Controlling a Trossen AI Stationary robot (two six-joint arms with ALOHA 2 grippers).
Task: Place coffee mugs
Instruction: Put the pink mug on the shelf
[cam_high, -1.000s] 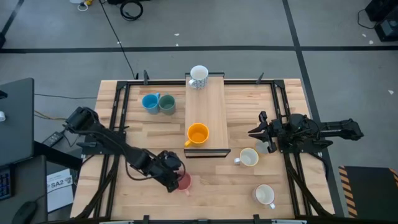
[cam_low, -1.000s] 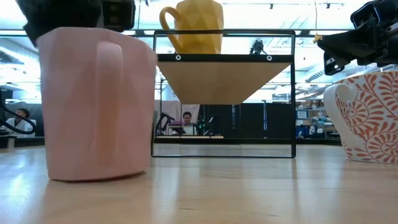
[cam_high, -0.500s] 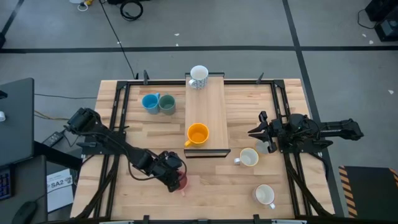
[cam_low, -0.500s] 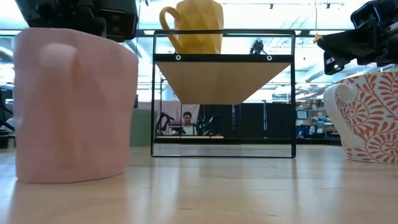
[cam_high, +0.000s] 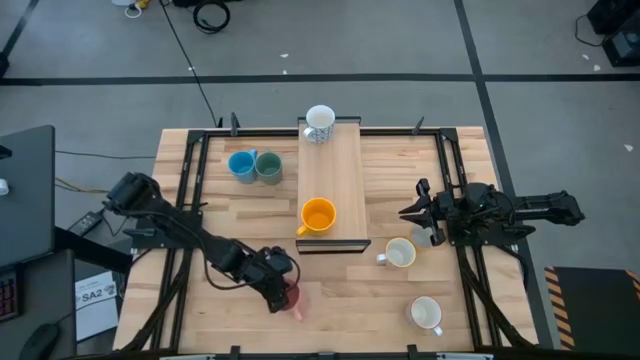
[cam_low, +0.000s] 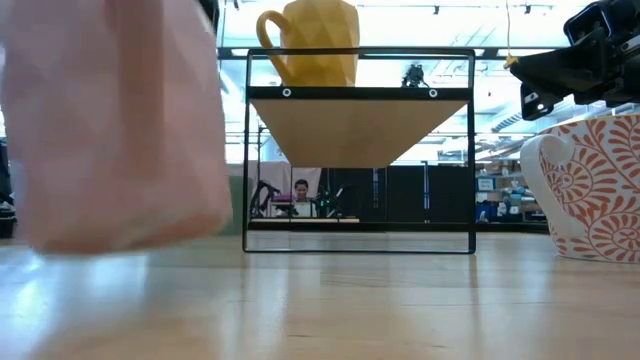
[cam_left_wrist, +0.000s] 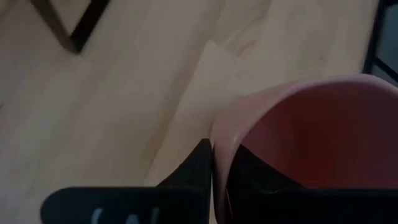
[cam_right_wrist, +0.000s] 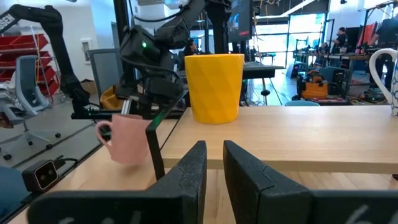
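Note:
A pink coffee mug (cam_high: 295, 300) is at the table's near side, left of the middle, with my left gripper (cam_high: 283, 292) shut on its rim. In the low view the pink mug (cam_low: 110, 130) is blurred, its base above the tabletop. An orange mug (cam_high: 318, 214) stands on the near end of a raised wooden shelf (cam_high: 335, 170), and a white mug (cam_high: 320, 122) stands at its far end. Blue (cam_high: 240, 164) and grey-green (cam_high: 268, 165) mugs stand side by side at the far left. My right gripper (cam_high: 413, 213) waits at the right, its fingers a little apart, holding nothing. My left gripper pinches the pink mug's wall at the rim (cam_left_wrist: 219, 140), one finger (cam_left_wrist: 196, 171) outside and the other finger (cam_left_wrist: 255, 171) inside the cup. The fingers come from above, slanting from the table's left. The mug stays mouth up, its base (cam_low: 120, 240) off the table.
Two white mugs stand near right: one (cam_high: 400, 253) beside the shelf's near end, one (cam_high: 427, 314) by the near edge. A white mug with an orange pattern (cam_low: 590, 190) shows in the low view. Black rails (cam_high: 190, 200) run along both sides of the table.
My left gripper has shut on the pink mug's rim. The mug, which stood on the table, has then come up off it and moved a little toward the table's left.

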